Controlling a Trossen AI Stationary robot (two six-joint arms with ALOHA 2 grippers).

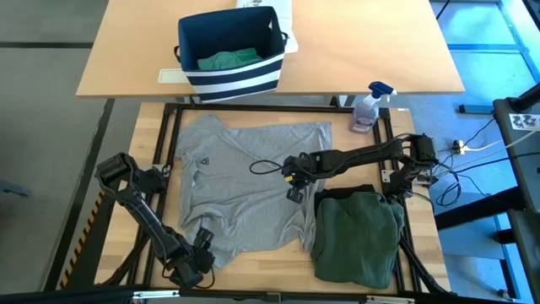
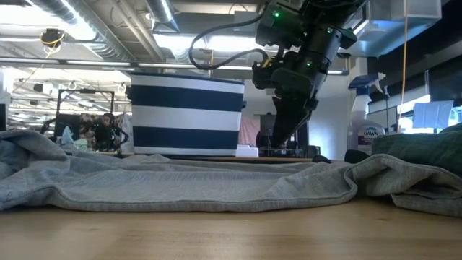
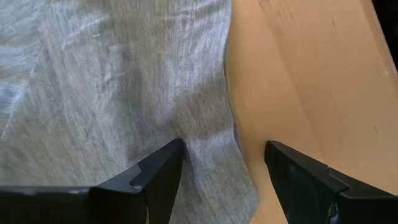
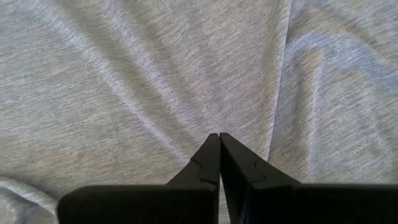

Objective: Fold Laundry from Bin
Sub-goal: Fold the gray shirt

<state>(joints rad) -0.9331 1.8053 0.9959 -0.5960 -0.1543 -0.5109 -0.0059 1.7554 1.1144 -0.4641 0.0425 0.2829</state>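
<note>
A light grey T-shirt [image 1: 253,181] lies spread flat on the table. My left gripper [image 1: 205,245] stands open at the shirt's near left corner; in its wrist view the fingers straddle the shirt's side edge [image 3: 233,134]. My right gripper [image 1: 293,187] is shut, pointing down at the shirt's right half. A folded dark green garment [image 1: 359,236] lies at the near right, with a strip of black cloth [image 1: 346,192] at its far edge. The navy striped bin [image 1: 229,80] stands on the far table with a teal-green garment [image 1: 226,59] inside. My left gripper [image 3: 224,149] has one finger [image 3: 165,171] over the grey cloth and the other [image 3: 292,171] over bare wood; I cannot tell whether it touches the shirt. My right gripper [image 4: 219,137] comes from above, slanting from the table's right. Its shut fingertips hover over the flat shirt, and creases [image 4: 149,112] run in toward them.
A spray bottle [image 1: 369,108] stands at the far right of the work table. White paper [image 1: 261,7] lies behind the bin. Bare wood [image 1: 253,270] shows along the near edge, between the shirt and the table's front.
</note>
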